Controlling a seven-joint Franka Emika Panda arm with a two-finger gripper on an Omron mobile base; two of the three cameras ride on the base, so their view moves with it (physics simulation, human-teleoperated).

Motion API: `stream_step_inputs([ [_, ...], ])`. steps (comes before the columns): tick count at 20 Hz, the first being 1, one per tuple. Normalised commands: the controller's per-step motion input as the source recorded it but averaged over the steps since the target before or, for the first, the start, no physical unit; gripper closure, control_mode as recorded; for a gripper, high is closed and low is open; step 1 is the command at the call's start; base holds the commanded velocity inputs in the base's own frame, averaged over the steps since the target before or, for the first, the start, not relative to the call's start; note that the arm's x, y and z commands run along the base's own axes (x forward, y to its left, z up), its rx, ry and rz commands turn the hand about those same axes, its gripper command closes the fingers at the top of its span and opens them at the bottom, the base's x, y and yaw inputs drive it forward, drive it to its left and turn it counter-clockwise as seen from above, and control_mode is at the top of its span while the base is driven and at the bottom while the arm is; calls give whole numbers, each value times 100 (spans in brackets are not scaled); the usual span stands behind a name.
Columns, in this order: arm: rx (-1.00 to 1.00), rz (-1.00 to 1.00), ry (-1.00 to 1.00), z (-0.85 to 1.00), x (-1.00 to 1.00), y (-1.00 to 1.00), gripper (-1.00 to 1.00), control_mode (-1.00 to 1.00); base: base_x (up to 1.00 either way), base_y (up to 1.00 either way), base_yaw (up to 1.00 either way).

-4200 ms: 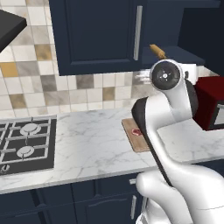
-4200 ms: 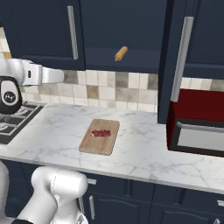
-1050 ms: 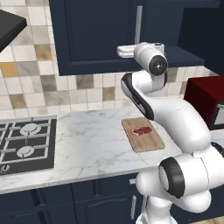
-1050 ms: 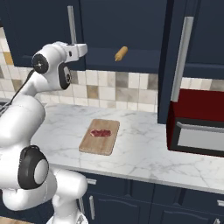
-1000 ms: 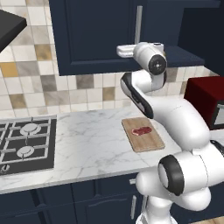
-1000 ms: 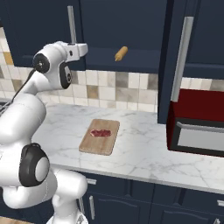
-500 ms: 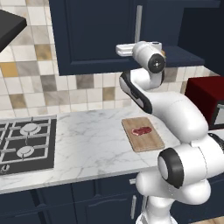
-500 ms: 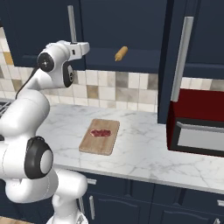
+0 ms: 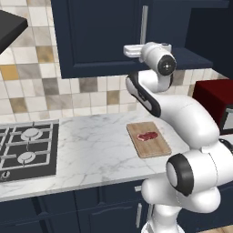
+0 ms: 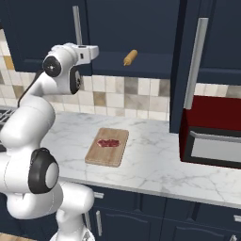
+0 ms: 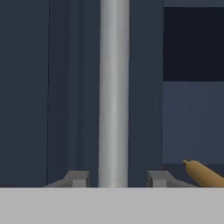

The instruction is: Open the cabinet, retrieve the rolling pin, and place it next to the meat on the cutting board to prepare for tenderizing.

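Observation:
The cabinet (image 9: 100, 36) has its left door shut and its right door (image 10: 181, 70) swung open. My gripper (image 11: 118, 178) is up at the lower end of the left door's silver bar handle (image 11: 113, 92). One fingertip stands on each side of the bar with a small gap on both sides, so it is open. The hand (image 9: 135, 48) (image 10: 89, 50) is just above the cabinet's bottom edge. The rolling pin (image 10: 130, 57) (image 11: 203, 173) lies inside the open right half. The meat (image 9: 148, 135) (image 10: 108, 142) rests on the cutting board (image 9: 157, 148) (image 10: 103, 157) on the counter.
A red microwave (image 10: 212, 136) stands on the counter under the open door. A gas hob (image 9: 27, 145) sits at the left, under a dark hood (image 9: 11, 27). White marble counter (image 9: 91, 150) lies between hob and board.
The arm has moved up to the left door's handle; over the last second it has only crept a little closer to the bar.

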Motion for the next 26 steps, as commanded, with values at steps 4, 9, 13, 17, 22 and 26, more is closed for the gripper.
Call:
stream_step_inputs([
  [4,4,0,0,-3,24,-20,100,-100,0,0,0],
  [9,0,1,0,-7,20,4,100,-100,0,0,0],
  [13,0,2,-6,0,0,20,100,-100,0,0,0],
  [17,0,0,-7,0,0,45,100,-100,0,0,0],
  [22,-1,0,0,-2,0,60,100,-100,0,0,0],
  [26,-1,0,5,-3,8,54,100,-100,0,0,0],
])
